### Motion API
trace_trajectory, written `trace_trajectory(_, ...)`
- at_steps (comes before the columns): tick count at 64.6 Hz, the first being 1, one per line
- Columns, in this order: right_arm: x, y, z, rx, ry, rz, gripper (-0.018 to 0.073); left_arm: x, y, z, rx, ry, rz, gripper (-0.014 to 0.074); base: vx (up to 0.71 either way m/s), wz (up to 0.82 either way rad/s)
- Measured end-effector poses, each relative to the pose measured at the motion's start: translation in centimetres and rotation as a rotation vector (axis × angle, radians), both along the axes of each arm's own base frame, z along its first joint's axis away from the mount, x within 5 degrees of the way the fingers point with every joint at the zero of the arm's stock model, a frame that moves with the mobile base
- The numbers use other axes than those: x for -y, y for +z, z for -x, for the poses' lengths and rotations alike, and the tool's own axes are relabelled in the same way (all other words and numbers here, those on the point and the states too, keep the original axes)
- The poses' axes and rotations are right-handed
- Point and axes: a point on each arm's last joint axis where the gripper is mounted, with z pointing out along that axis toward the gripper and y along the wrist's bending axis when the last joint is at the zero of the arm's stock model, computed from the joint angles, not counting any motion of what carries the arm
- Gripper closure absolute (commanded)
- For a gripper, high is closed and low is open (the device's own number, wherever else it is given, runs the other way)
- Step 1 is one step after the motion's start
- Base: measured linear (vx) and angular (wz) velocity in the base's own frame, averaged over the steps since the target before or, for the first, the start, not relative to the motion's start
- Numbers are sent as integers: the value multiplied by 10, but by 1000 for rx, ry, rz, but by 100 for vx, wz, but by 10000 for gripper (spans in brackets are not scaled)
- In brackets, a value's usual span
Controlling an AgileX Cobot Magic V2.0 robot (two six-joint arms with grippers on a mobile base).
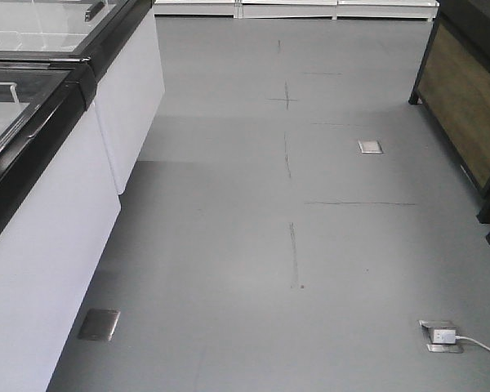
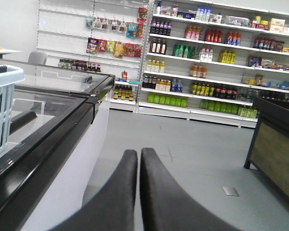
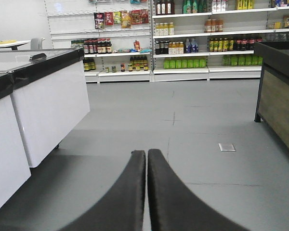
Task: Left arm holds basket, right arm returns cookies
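The light blue basket (image 2: 2, 108) shows at the left edge of the left wrist view, standing on top of a chest freezer (image 2: 53, 125). My left gripper (image 2: 138, 153) is shut and empty, to the right of the basket and apart from it, pointing down the aisle. My right gripper (image 3: 147, 153) is shut and empty, held over the grey floor. The cookies box is not in view. Neither arm shows in the front view.
White chest freezers with black rims line the left side (image 1: 57, 188) (image 3: 43, 96). A dark wood-panelled counter (image 1: 465, 106) stands at the right. Stocked shelves of bottles (image 2: 207, 62) fill the far wall. A floor socket with a white plug (image 1: 441, 335) lies at the lower right.
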Motion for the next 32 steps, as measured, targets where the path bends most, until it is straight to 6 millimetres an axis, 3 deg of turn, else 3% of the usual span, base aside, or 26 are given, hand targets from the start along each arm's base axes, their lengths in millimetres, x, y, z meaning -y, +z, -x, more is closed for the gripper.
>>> trace_trajectory(16,0,0,0,0,0,0,567,1,23,-2,-77,-8,13,603,0,0)
trace_trajectory(32,0,0,0,0,0,0,567,1,62,-22,-226,-14,14,603,0,0)
